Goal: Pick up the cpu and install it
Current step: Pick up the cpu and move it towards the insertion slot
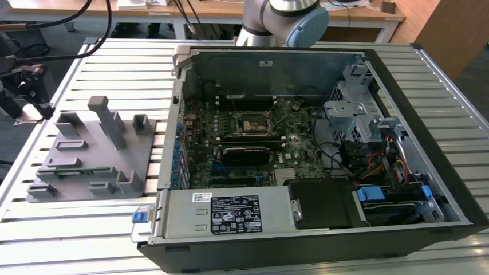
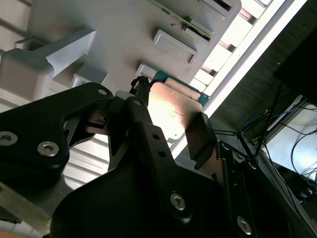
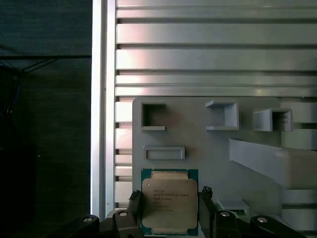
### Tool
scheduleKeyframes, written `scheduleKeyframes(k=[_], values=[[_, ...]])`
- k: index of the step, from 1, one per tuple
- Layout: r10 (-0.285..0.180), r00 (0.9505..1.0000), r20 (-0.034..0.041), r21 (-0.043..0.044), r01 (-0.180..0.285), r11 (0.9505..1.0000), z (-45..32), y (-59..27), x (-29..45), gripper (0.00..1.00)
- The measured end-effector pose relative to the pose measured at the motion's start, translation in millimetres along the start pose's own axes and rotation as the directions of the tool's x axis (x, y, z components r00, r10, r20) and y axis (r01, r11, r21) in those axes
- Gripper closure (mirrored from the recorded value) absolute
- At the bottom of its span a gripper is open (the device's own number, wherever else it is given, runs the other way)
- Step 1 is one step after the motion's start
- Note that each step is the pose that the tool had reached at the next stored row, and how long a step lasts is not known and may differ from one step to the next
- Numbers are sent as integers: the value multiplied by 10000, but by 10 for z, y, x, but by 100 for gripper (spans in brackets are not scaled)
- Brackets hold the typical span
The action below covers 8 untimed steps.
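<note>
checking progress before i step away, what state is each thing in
cpu: held between the jaws, over the grey fixture
gripper: shut on the cpu
computer case: lying flat, side open
motherboard socket: without the cpu

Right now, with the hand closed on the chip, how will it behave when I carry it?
Probably stiff: the chip is a flat, metal-topped square. Likely slippery, since the hand pinches only its thin edges. Probably fragile too, as its green border looks thin.
</note>
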<state>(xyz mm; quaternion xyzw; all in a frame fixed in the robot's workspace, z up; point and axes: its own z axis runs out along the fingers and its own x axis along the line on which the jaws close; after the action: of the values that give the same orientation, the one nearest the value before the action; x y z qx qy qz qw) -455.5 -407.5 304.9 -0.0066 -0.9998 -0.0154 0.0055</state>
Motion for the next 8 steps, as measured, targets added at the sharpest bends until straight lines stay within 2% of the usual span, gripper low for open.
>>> scheduleKeyframes(k=[8], values=[[-1, 10000, 13, -1, 1, 10000, -76, 2, 1, 46]])
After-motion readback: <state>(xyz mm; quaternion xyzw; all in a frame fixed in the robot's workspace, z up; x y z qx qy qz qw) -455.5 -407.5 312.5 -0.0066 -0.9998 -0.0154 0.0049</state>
